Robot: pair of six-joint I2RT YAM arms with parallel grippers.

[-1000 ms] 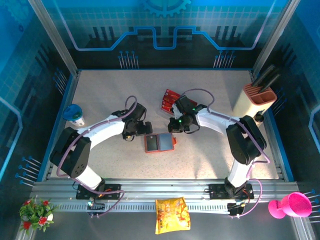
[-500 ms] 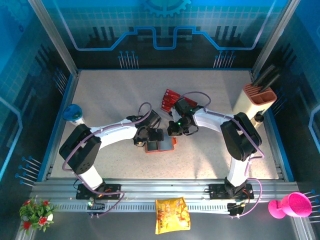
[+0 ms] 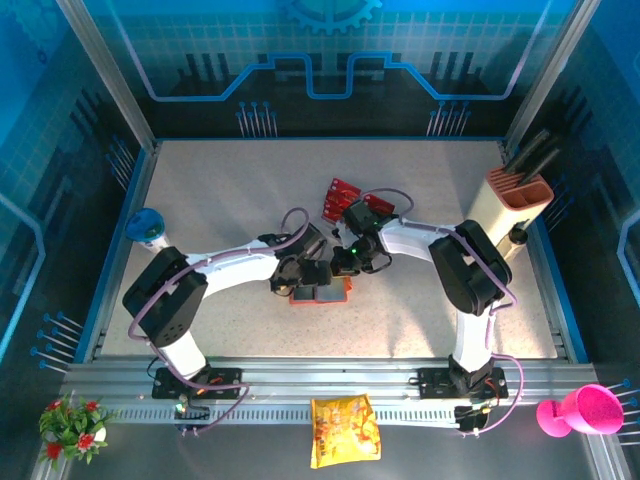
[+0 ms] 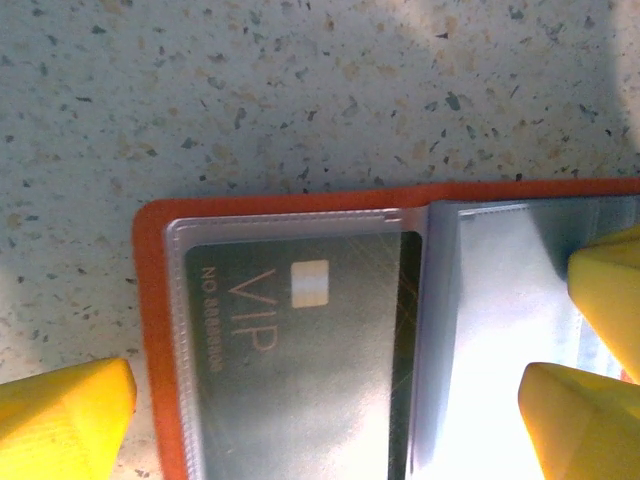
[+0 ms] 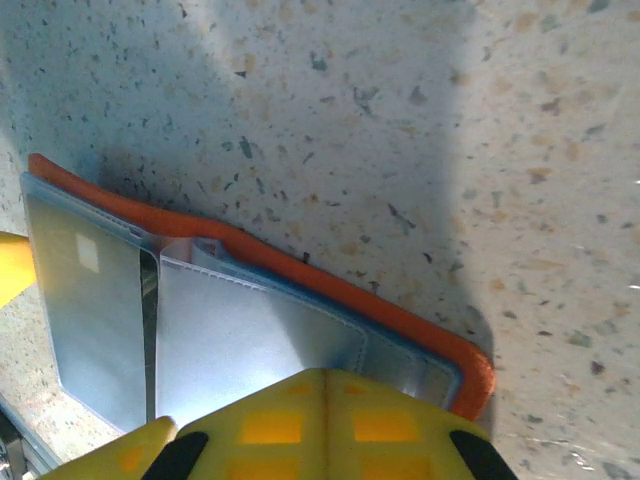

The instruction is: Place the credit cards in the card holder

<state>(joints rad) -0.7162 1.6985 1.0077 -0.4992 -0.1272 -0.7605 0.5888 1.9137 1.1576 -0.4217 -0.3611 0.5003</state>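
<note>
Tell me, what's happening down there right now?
Left gripper open over the open card holder. Right gripper shut at its other page. One card already pocketed; spare credit cards behind. Nothing blocking.

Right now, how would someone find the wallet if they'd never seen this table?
Look at the middle of the speckled table, just on the near side of the pile of red cards. The wallet lies open and flat there. Only it has an orange rim and clear pockets, one holding a dark card marked VIP.
</note>
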